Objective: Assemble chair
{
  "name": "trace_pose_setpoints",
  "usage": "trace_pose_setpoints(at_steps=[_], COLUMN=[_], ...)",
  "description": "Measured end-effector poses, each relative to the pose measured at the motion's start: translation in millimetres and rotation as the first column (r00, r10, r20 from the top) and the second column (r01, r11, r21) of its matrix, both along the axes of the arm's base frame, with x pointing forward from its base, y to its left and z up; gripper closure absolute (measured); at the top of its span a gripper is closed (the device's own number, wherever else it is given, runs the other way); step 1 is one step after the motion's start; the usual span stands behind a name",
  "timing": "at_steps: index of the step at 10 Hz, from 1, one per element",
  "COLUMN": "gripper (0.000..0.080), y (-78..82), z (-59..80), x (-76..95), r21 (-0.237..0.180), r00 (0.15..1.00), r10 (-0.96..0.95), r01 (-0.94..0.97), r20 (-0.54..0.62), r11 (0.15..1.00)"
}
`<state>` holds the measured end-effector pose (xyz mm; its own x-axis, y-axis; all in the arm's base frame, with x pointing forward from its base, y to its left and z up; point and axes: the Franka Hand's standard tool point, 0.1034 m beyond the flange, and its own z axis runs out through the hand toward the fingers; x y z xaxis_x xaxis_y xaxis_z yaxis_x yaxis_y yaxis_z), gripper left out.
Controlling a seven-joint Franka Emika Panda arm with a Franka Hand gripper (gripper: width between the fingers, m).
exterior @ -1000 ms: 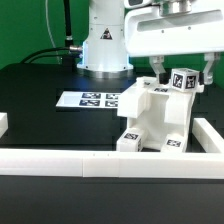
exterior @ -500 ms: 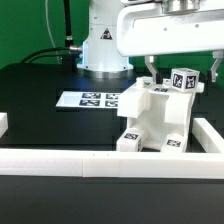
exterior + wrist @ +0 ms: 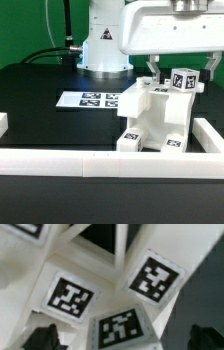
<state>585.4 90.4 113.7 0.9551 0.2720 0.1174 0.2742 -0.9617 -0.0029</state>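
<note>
The half-built chair (image 3: 155,118) sits on the black bench (image 3: 40,115) toward the exterior view's right. It is tucked into the corner where the front and side lengths of the white border rail (image 3: 90,162) meet. Its foot looks to touch the front length, though the contact line is hard to make out. The marker board (image 3: 90,100) lies flat just beside the chair, nearer the middle of the bench. A small tagged block (image 3: 182,80) stands on the chair's highest part.

The gripper (image 3: 181,72) hangs over that block with its hand released. Its two fingers (image 3: 151,70) stand apart, one on each side of the block, with a gap showing on both sides. The wrist view agrees: the gripper (image 3: 125,339) shows dark fingertips (image 3: 45,336) at the outer edges and three tags between them, none of them touched.

The likely next move is to close on the block. If the fingers close off-centre, one would meet the block first and shove it sideways. That could twist it in its seat or skid the whole chair along the rail. The finger on the exterior view's left also hangs close above the chair's raised shoulder, so a straight drop could land it there and jam. Neither view shows whether the block is fully seated, so a lift might pull it loose.
</note>
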Motion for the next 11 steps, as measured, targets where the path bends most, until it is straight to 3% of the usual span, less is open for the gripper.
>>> trace_pose_setpoints(at_steps=[2, 4, 5, 6, 7, 11], gripper=[0.0150, 0.0179, 0.0359, 0.0359, 0.0520, 0.0518], y=[-0.1, -0.3, -0.3, -0.3, -0.3, 0.4], z=[0.4, 0.2, 0.2, 0.2, 0.1, -0.4], x=[0.5, 0.5, 0.5, 0.5, 0.5, 0.3], r21=[-0.030, -0.030, -0.030, -0.028, -0.028, 0.002], r00=[0.991, 0.991, 0.992, 0.994, 0.994, 0.991], r10=[0.135, 0.133, 0.129, 0.113, 0.113, -0.134], r01=[-0.135, -0.132, -0.129, -0.113, -0.113, 0.134], r20=[0.004, 0.004, 0.004, 0.004, 0.004, -0.002], r11=[0.990, 0.991, 0.991, 0.993, 0.993, 0.991])
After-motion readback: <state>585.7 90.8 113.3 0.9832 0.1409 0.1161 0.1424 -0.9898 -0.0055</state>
